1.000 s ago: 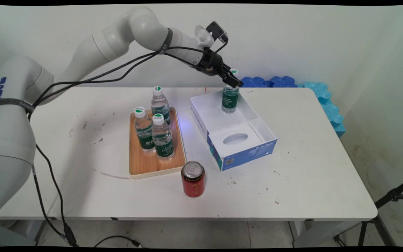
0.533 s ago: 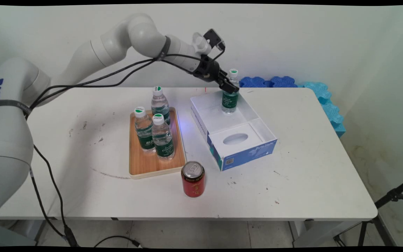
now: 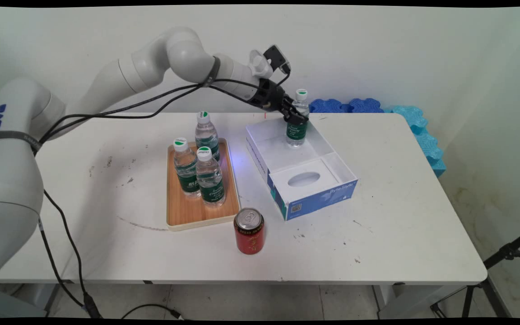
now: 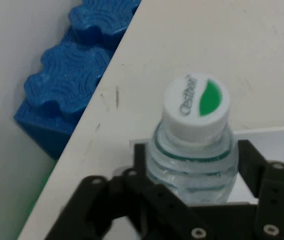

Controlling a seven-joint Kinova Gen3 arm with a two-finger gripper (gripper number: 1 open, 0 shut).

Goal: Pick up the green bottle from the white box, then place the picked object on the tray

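From where I sit, the left of the main view shows a wooden tray (image 3: 203, 216) on the white table (image 3: 400, 216), left of centre, and I count three water bottles standing upright on it: one at the tray's far end (image 3: 206, 133), one at its left side (image 3: 185, 167) and one just right of that, nearer the camera (image 3: 209, 176). Just below the tray's lower right corner stands one red can (image 3: 249, 230), upright on the bare table. Right of the tray lies one open blue-and-white box (image 3: 314, 201), with a white insert bearing an oval hole at its near end. In the box's far end, upper centre of the frame, stands a fourth water bottle (image 3: 298, 119), upright, white cap with a green mark on top. My gripper (image 3: 295, 115) reaches it from the upper left and sits around the bottle's middle, well below the cap. In the hand view the bottle (image 4: 194, 145) rises between the two black fingers (image 4: 252, 165), one on each side of its ribbed body, and the jaws look clamped against it, or very nearly so. Behind the table's far right edge I see a row of blue foam pieces (image 3: 364, 105), which also shows at the upper left of the hand view (image 4: 62, 90).
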